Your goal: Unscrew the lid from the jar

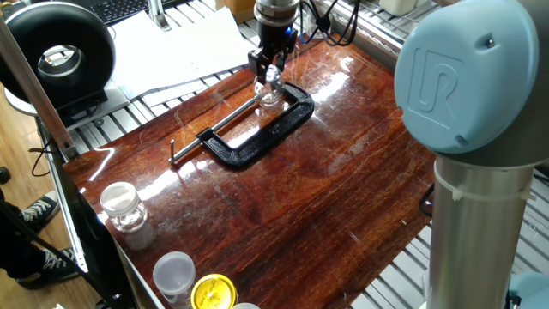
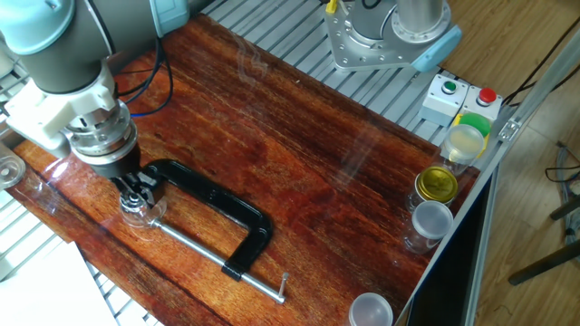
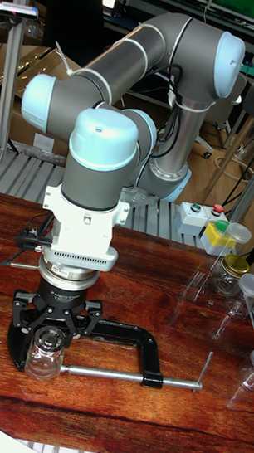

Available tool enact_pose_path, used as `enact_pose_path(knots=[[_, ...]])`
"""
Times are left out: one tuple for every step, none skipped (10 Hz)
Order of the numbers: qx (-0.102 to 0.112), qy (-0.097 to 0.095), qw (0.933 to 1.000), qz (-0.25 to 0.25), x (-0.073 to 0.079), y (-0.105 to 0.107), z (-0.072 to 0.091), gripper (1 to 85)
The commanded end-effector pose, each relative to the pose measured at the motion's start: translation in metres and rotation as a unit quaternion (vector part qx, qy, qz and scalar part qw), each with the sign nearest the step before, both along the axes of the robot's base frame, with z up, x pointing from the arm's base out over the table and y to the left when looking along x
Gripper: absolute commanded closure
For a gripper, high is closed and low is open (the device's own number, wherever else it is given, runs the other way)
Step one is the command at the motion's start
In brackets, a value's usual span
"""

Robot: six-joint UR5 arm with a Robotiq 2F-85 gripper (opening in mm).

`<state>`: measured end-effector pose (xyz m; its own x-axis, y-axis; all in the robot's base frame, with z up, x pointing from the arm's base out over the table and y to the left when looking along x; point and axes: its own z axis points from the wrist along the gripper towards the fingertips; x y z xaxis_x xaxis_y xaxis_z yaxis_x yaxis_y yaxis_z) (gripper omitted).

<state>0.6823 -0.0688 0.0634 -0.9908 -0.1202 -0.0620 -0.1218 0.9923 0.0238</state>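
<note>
Arm bent over, wrist vertical; gripper (image 3: 50,337) pointing straight down, fingers (image 2: 128,192) closed in.
</note>
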Motion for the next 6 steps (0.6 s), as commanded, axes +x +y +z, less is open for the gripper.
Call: enact_pose_path(knots=[[0.006, -0.003, 0.9999, -0.008, 0.0032, 0.003, 0.0023, 26.7], [0.004, -0.003, 1.0, -0.007, 0.0029, 0.0023, 0.0022, 27.3], [0.004, 0.0, 1.0, -0.007, 0.002, 0.0022, 0.0023, 30.7], [0.004, -0.001, 1.0, -0.007, 0.0027, 0.0027, 0.0028, 37.3], [0.005, -0.003, 1.0, -0.002, 0.0035, 0.004, 0.0031, 40.0], [0.006, -0.009, 0.9999, 0.008, 0.0061, 0.0056, 0.0031, 40.3]])
